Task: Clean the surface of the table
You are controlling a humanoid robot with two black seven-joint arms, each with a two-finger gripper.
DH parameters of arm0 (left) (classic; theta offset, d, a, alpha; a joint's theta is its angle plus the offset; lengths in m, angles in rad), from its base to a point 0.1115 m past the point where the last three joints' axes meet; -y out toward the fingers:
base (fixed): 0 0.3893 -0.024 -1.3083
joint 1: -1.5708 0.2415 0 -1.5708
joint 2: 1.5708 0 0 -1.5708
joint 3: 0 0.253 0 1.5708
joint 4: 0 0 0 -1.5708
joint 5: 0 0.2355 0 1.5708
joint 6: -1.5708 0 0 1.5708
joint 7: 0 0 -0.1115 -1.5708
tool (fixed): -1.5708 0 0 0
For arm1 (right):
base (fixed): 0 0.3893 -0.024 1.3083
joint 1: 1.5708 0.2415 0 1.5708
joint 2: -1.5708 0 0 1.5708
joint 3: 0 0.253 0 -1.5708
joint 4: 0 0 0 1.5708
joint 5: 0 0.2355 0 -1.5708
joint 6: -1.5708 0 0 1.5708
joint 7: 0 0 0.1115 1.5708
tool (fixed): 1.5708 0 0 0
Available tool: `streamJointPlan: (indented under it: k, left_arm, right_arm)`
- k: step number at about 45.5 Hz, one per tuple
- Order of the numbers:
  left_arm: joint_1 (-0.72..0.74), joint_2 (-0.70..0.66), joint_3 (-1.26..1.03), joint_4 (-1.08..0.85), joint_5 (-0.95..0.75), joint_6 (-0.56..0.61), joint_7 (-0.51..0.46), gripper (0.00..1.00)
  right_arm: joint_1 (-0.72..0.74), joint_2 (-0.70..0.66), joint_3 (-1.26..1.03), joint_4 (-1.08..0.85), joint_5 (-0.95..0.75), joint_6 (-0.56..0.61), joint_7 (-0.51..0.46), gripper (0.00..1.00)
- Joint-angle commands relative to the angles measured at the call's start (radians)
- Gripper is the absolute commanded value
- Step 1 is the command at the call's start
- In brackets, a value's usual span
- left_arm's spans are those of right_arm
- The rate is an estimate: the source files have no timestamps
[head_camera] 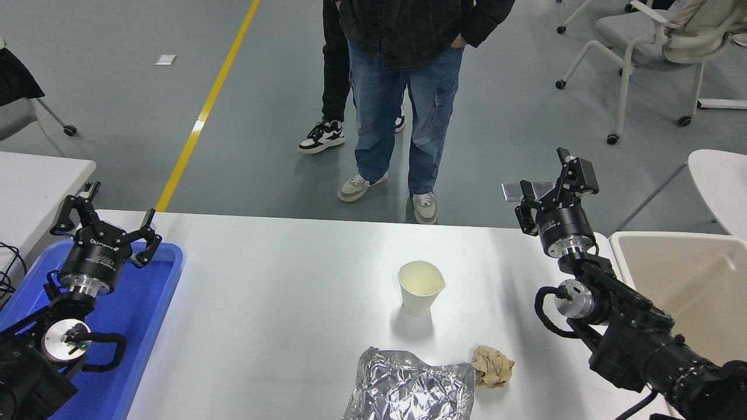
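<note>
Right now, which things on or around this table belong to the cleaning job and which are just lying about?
Job: table surface, paper cup, foil bag, crumpled brown paper, beige bin, blue tray.
Lying about: chairs, round table, people standing.

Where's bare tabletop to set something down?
Widest free patch: table surface between the blue tray and the paper cup. Also the far strip behind the cup. Crowded near edge: foil bag touching crumpled brown paper, right forearm alongside.

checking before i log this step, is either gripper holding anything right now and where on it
Nothing is held. The left gripper is open over the blue tray; the right gripper is open and empty above the table's far right edge.
</note>
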Motion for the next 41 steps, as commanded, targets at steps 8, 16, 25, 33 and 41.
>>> streamJointPlan:
  k: [8,16,25,33,41]
  left_arm:
    - [0.0,0.0,0.0,0.0,0.002,-0.001,0.0,1.0]
    - [0.0,0.0,0.0,0.0,0.0,-0.001,0.0,1.0]
    - [0.0,0.0,0.0,0.0,0.0,-0.001,0.0,1.0]
    - [0.0,0.0,0.0,0.0,0.0,-0.001,0.0,1.0]
    - [0.0,0.0,0.0,0.0,0.0,-0.001,0.0,1.0]
  right_arm:
    - [-0.003,0.0,-0.001,-0.006,0.0,0.003,0.0,0.98]
    - [-0.008,-0.02,0.011,0.001,0.0,0.009,0.003,0.98]
    - [0.01,-0.052,0.014,0.001,0.0,0.014,0.0,0.98]
    - [0.053,-0.055,-0.006,-0.006,0.0,0.014,-0.003,0.98]
    - [0.087,-0.09,-0.02,-0.009,-0.002,0.014,-0.008,0.98]
